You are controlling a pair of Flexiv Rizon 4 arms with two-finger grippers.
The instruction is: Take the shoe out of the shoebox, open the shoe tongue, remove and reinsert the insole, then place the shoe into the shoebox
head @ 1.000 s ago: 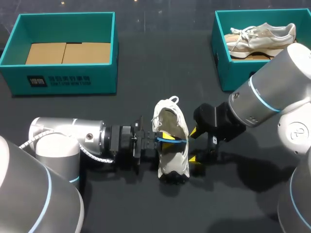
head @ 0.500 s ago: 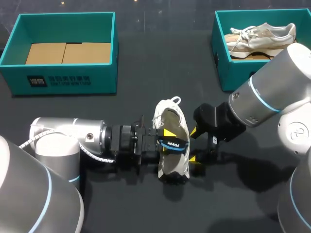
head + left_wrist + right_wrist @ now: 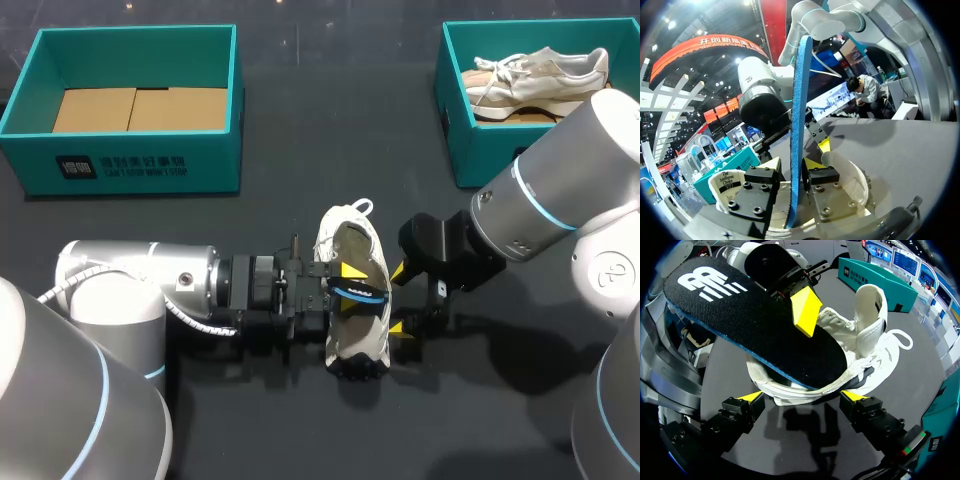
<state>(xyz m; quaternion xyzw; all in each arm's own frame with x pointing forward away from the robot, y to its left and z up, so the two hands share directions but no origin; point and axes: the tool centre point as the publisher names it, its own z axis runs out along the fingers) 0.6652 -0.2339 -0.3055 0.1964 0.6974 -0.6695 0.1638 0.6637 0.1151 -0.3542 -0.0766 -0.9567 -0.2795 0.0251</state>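
At mid-tabletop (image 3: 300,440), nr the front edge: white shoe (image 3: 358,345) stands on its sole, opening up, between my two end effectors.

L end effector (image 3: 345,284): comes in from the L side and sits over the shoe's opening, part open around the insole (image 3: 755,325). In the L wrist view the insole's blue edge runs upright between the two black fingers (image 3: 760,192), w/ a gap between it and the L finger. Insole: black top face w/ white mark, blue underside. It is tilted, w/ one end down inside the shoe and the other raised clear of the opening. One yellow fingertip (image 3: 802,312) is over its top face.

R end effector (image 3: 400,300): comes in from the R side, fingers spread wide, nothing gripped. Its two yellow tips sit just beside the shoe's R flank, spaced apart along the shoe's length. I can't confirm contact w/ the sole edge.

Far L: L shoebox (image 3: 200,165), teal, w/ a cardboard liner (image 3: 135,108) on its floor.

Far R: R shoebox (image 3: 480,150), teal, holds a second pale shoe (image 3: 540,72). My R arm (image 3: 570,200) partly hides the box's near corner.

Shoe is well apart from both boxes.
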